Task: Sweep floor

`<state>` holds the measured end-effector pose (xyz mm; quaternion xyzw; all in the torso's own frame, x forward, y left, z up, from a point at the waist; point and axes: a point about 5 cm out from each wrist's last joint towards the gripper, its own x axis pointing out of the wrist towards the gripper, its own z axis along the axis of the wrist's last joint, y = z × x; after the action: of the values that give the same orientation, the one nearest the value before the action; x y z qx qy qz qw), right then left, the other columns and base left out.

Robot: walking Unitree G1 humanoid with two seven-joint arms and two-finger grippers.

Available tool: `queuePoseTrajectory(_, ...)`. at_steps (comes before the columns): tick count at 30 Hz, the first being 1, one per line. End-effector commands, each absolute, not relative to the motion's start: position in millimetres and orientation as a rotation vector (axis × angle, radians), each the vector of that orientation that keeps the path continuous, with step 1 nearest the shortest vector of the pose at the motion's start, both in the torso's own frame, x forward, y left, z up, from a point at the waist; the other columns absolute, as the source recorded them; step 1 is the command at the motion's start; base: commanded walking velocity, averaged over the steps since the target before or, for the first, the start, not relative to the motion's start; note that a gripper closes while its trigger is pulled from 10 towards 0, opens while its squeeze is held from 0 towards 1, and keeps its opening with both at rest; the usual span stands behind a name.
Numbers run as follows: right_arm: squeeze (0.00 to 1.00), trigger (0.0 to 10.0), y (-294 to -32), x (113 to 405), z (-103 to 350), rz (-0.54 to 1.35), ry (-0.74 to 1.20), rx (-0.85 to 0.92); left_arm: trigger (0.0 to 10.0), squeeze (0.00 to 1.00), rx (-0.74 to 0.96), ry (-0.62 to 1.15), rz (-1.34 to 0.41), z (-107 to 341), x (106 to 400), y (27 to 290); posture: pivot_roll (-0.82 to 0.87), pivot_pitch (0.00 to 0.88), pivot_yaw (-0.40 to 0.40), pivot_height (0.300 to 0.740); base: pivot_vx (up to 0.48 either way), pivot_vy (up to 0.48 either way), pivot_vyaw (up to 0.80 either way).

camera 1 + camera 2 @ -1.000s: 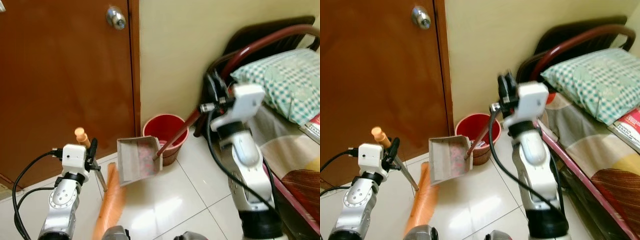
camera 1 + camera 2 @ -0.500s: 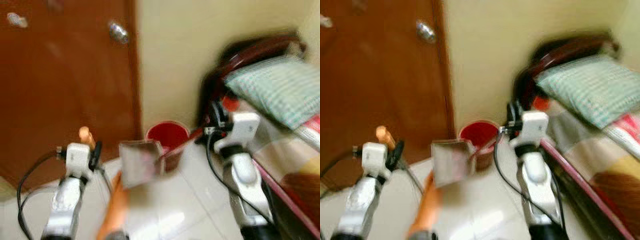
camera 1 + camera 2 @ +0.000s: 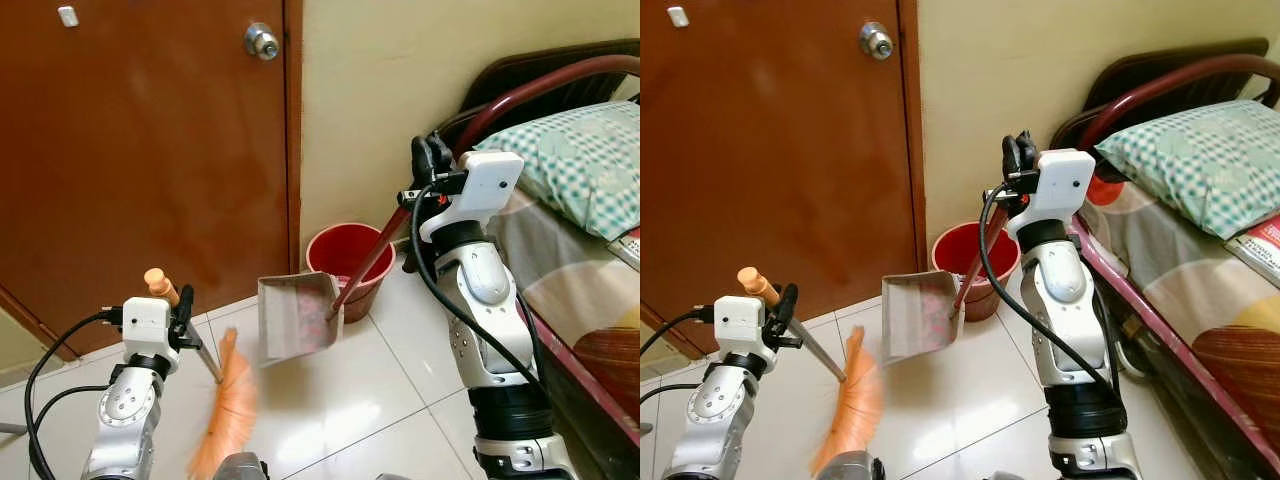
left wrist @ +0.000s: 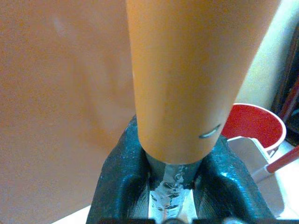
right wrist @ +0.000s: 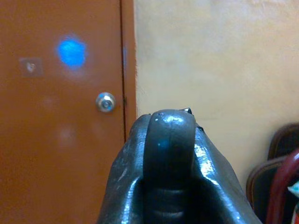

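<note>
Left eye view: dustpan (image 3: 297, 315) hanging above tiled floor (image 3: 380, 390), open edge facing away from red bucket (image 3: 350, 262) just behind. Right gripper (image 3: 432, 160) clamping its long red handle (image 3: 365, 265) high. Left gripper (image 3: 182, 308) clasping orange broom (image 3: 226, 415), bristles low near pan. Left wrist view showing fingers (image 4: 122, 186) squeezing broom's silver pole just below orange grip. Right wrist view facing brown door (image 5: 65, 112), doorknob (image 5: 105, 101).
</note>
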<state>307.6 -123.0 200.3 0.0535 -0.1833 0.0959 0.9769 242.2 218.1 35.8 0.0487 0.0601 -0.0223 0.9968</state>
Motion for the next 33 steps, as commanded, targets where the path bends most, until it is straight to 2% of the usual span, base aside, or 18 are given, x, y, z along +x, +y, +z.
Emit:
queuePoseTrajectory(1,0.0,10.0,-125.5,302.4,218.1,0.181,-0.435,0.142,10.0,0.0,0.108,0.142,-0.049,34.9,242.6,219.0,0.04,0.0,-0.007,0.74,0.0,0.0,0.0)
queuePoseTrajectory(6,0.0,10.0,-125.3,297.1,225.8,0.174,-0.406,0.162,10.0,0.0,0.117,0.145,-0.061,33.5,242.3,216.6,0.03,0.0,-0.004,0.74,0.0,0.0,0.0)
queuePoseTrajectory(15,0.0,10.0,-128.4,296.5,232.8,0.205,-0.319,0.097,10.0,0.0,0.12,0.153,-0.07,31.7,245.7,214.5,0.02,0.0,-0.001,0.74,0.0,0.0,0.0)
queuePoseTrajectory(18,0.0,10.0,-131.0,298.9,199.8,0.233,-0.16,-0.005,10.0,0.0,0.121,0.154,-0.076,31.5,246.9,212.8,0.01,0.0,0.0,0.74,0.0,0.0,0.0)
queuePoseTrajectory(23,0.0,10.0,-139.8,291.3,168.5,0.209,-0.129,-0.115,10.0,0.0,0.119,0.153,-0.077,31.8,247.5,212.6,0.02,0.0,-0.001,0.74,0.0,0.0,0.0)
queuePoseTrajectory(29,0.0,10.0,-151.0,274.5,130.4,0.185,-0.139,-0.168,10.0,0.0,0.116,0.149,-0.081,32.7,248.0,211.9,0.01,0.0,0.0,0.74,0.0,0.0,0.0)
queuePoseTrajectory(33,0.0,10.0,-162.0,270.5,111.4,0.095,-0.089,-0.107,10.0,0.0,0.099,0.141,-0.076,33.9,248.4,213.2,0.02,0.0,0.004,0.74,0.0,0.0,0.0)
